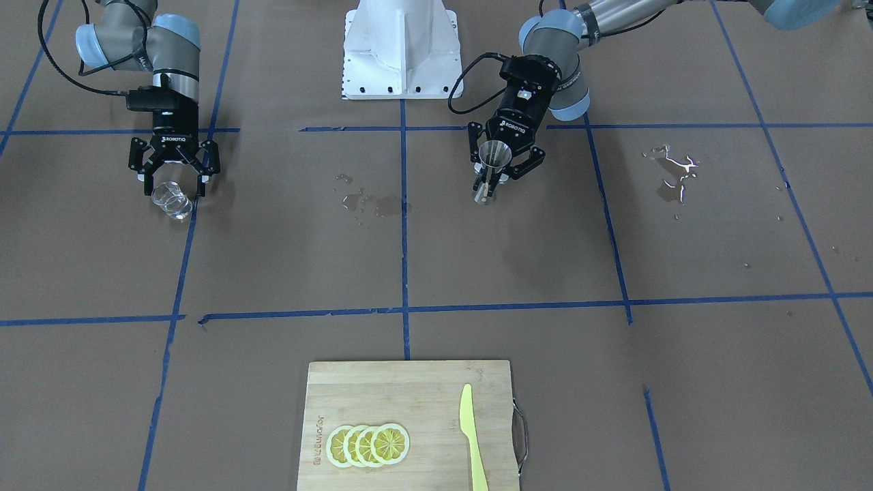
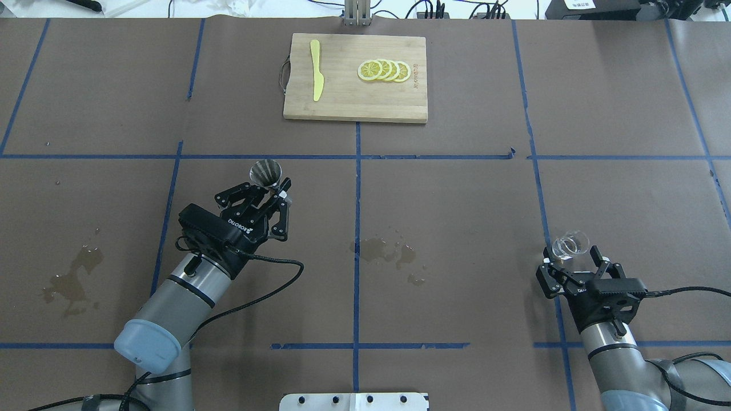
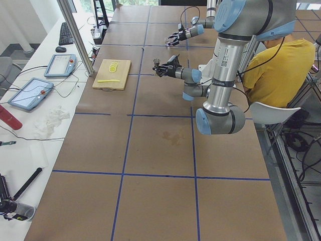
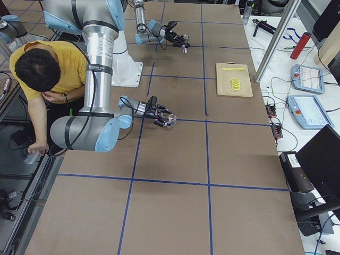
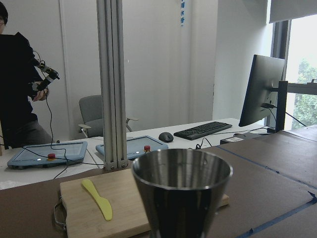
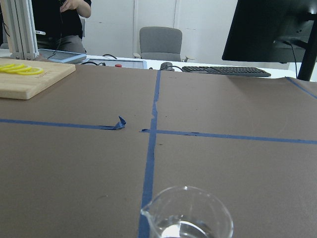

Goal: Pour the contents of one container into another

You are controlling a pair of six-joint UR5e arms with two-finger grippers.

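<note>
Open around the cup (image 1: 172, 200) at its side of the table, the right gripper (image 1: 173, 189) must now close and carry it across, well apart as it is, to the jigger (image 1: 492, 164) clamped upright by the left gripper (image 1: 492, 179), then tip it.

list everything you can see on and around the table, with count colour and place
glass cup: 1, clear, between the right gripper's fingers
jigger: 1, shiny steel, in the left gripper
cutting board: 1, wooden, far middle of table
lemon slices: overlapping row, yellow, on the board
knife: 1, yellow, on the board
wet patches: several, on the brown table cover
person: 1, yellow shirt, beside the robot base
left gripper: black, shut on the jigger
right gripper: black, around the cup
</note>
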